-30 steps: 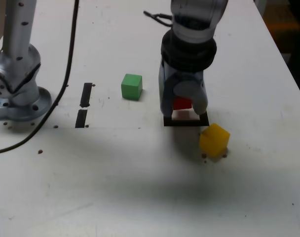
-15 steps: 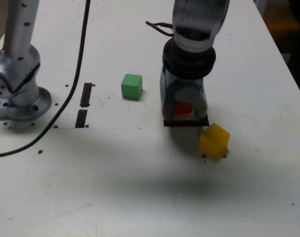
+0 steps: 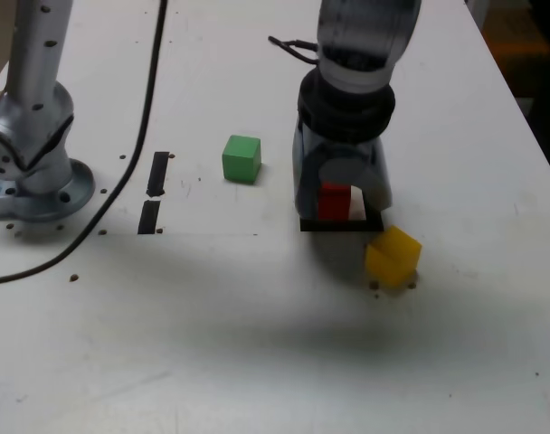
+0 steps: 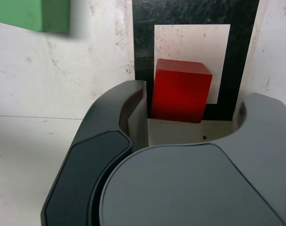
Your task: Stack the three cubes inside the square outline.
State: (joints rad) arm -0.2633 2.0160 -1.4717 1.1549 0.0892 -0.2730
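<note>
Hand [image 3: 343,206] partly hides outline [image 3: 340,226] (yellow cube [image 3: 393,257] just beside).

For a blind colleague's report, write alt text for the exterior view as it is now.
A robot gripper stands open around a red cube at the black square outline on a white table. In this view, a green cube sits to the left and a yellow cube near the outline's lower right corner.
</note>
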